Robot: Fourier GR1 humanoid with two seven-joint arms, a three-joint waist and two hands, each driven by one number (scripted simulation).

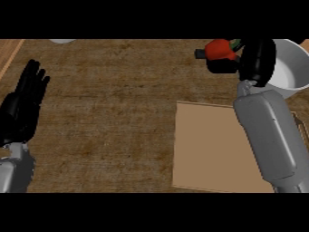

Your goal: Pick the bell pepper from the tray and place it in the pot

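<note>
Gripping the red bell pepper (219, 48), the right hand (256, 61) is held curled near the counter's far right corner, just left of the pot (296, 68) and beyond the tray (207, 149). The pepper is judged light, smooth and slippery, best taken round its body. The left hand (19, 108) is rested open by the left edge.
</note>
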